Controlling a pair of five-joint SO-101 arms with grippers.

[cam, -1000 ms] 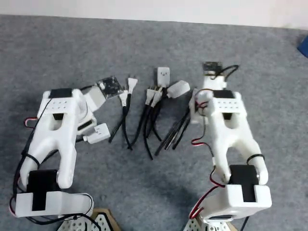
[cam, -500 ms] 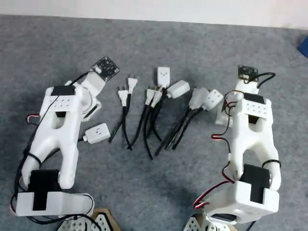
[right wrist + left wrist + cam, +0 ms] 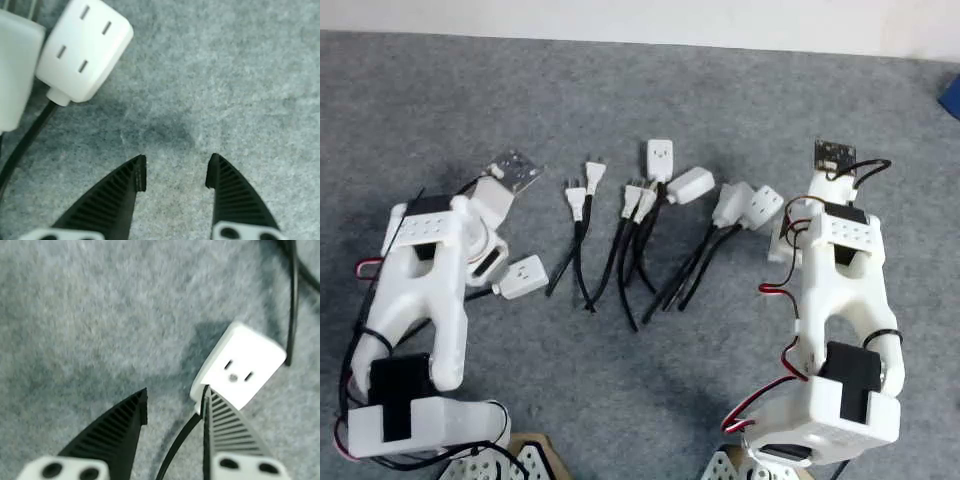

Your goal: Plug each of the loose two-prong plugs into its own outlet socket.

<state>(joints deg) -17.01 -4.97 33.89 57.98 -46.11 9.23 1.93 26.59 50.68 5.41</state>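
Plugs (image 3: 578, 200) at the far end of the cord bundle (image 3: 625, 270) look light, hard and small, best pinched across their flat bodies, while left gripper (image 3: 175, 392), touching the socket (image 3: 245, 365) lying apart from that bundle, and right gripper (image 3: 178, 159) both gape empty

Soft, even light; faint, short shadows.

Four white two-prong plugs (image 3: 585, 188) on black cords lie mid-table in two pairs, apparently all unplugged. White outlet sockets surround them: a lone socket (image 3: 526, 275) to the left, two upper sockets (image 3: 660, 158) beyond, and a socket touching a large white plug to the right.
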